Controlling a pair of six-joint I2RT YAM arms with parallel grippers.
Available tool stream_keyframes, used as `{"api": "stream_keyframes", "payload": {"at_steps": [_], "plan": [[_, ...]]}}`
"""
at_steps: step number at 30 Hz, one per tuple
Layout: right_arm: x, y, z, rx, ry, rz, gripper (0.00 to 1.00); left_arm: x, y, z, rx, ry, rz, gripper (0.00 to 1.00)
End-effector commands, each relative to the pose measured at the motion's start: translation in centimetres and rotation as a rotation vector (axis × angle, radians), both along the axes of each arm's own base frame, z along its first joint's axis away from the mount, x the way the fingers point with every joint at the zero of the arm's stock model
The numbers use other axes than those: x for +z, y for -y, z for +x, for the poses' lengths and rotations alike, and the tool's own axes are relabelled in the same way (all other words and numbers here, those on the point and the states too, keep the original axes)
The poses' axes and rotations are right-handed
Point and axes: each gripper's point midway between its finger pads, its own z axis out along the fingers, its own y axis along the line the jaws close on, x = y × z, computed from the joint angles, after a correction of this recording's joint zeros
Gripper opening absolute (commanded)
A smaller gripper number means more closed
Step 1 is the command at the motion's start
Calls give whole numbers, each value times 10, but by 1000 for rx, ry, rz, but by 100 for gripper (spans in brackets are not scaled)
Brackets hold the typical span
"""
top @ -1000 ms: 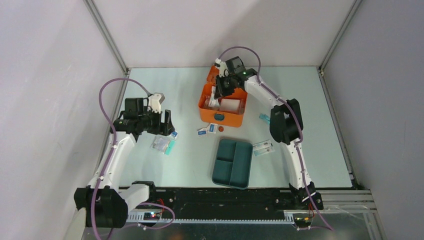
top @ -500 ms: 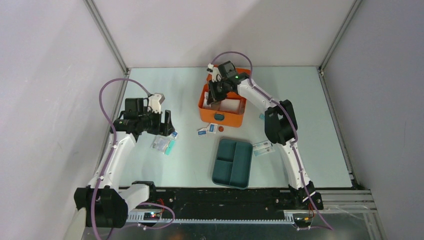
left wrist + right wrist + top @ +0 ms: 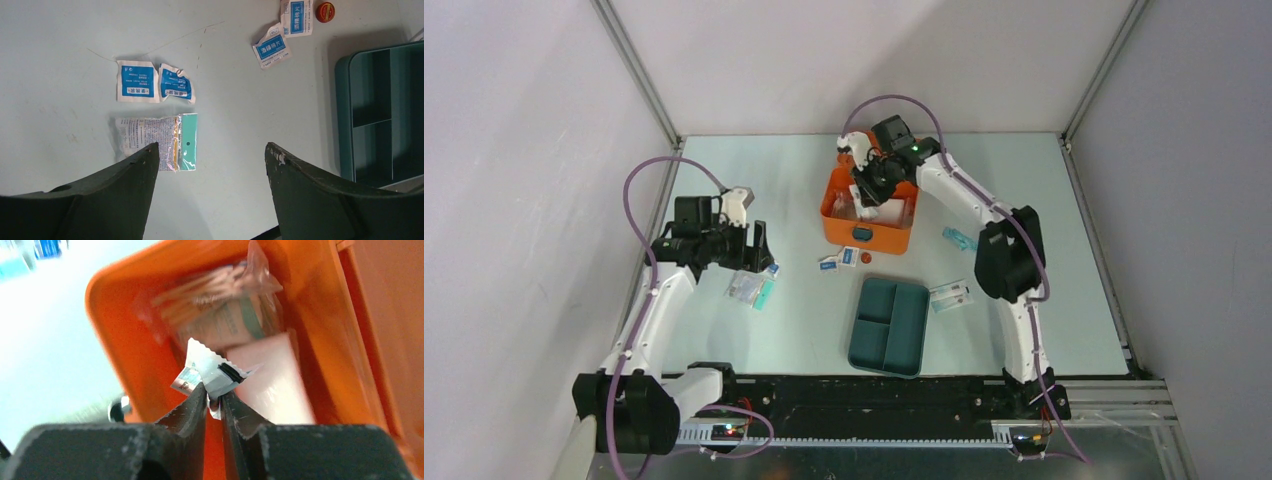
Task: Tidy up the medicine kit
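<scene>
My right tool (image 3: 214, 399) pinches a thin crinkly packet (image 3: 207, 371) over the open medicine kit (image 3: 868, 208), far-centre bench. Left tool (image 3: 210, 165) gapes, empty. Kit looks rigid, light, slick; I'd grab its lid handle.

A dark teal compartment tray (image 3: 889, 326) is lying flat on the pale table (image 3: 804, 320), its dividers showing. Just off its right edge a small clear packet (image 3: 950, 296) is resting, and farther back a tiny blue-green item (image 3: 959, 238) is lying alone. Above the tray's upper left corner, two blue-and-white sachets (image 3: 283, 27) are sitting together with a small red cap (image 3: 325, 11) just beside them. Well to the left, another pair of blue-and-white sachets (image 3: 154, 83) is lying side by side, with a clear bag with a teal header (image 3: 156, 141) lying just below them.
</scene>
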Motion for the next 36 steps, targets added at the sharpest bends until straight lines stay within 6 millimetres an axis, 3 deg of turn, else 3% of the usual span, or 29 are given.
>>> {"api": "stream_keyframes", "payload": {"at_steps": [1,5,12,17,22,30,33,36], "plan": [[19,39,-28,305,192,-230,21,-1,4,0,-33,9,-11,82],[-4,58,-38,433,241,-414,21,-2,6,0,-38,3,-18,82],[-38,67,-33,542,268,-658,20,0,3,-1,-33,17,-6,82],[-41,63,-32,564,260,-681,38,0,1,-4,-31,30,7,82],[-18,62,-25,506,292,-646,49,-1,1,-4,-32,28,5,83],[46,76,-28,413,344,-536,58,1,7,-1,-44,15,-25,82],[59,90,-33,354,327,-487,83,0,8,-2,-52,12,-30,82],[85,105,-44,265,319,-386,86,0,9,-3,-57,11,-33,82]]}}
